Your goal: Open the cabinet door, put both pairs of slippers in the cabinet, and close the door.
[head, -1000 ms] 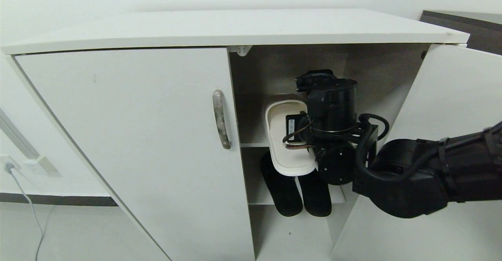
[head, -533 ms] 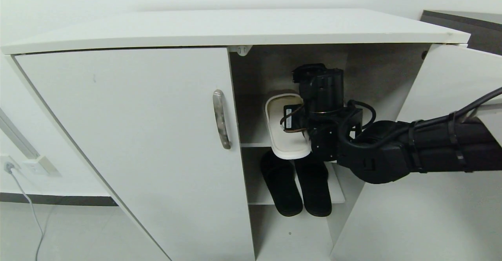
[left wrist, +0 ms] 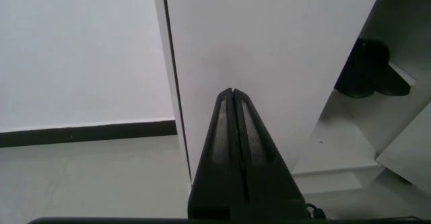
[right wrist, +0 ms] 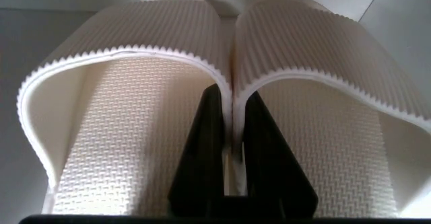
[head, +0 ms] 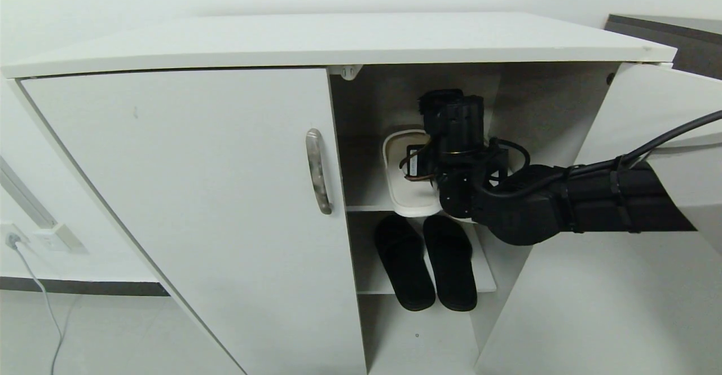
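Note:
The white cabinet [head: 338, 39] has its right door [head: 637, 155] swung open and its left door [head: 186, 194] closed. My right arm [head: 536, 206] extends into the open half at the upper shelf [head: 365, 197]. My right gripper [right wrist: 232, 96] is shut on the inner edges of the pair of white slippers [right wrist: 135, 123], pressed side by side. The white slippers [head: 405, 194] lie over the upper shelf, heels slightly past its front edge. A pair of black slippers [head: 426, 262] rests on the shelf below. My left gripper [left wrist: 232, 96] is shut on nothing, facing the closed left door, with the black slippers [left wrist: 370, 69] beside it.
The left door carries a metal handle [head: 317, 171] near the opening. A wall socket with a hanging cable [head: 12, 241] sits low on the left. A dark desk corner [head: 671, 39] shows behind the cabinet on the right. The bottom compartment [head: 417, 335] has free room.
My right arm has pushed deeper into the cabinet, carrying the white slippers back onto the upper shelf. The black slippers are now uncovered below.

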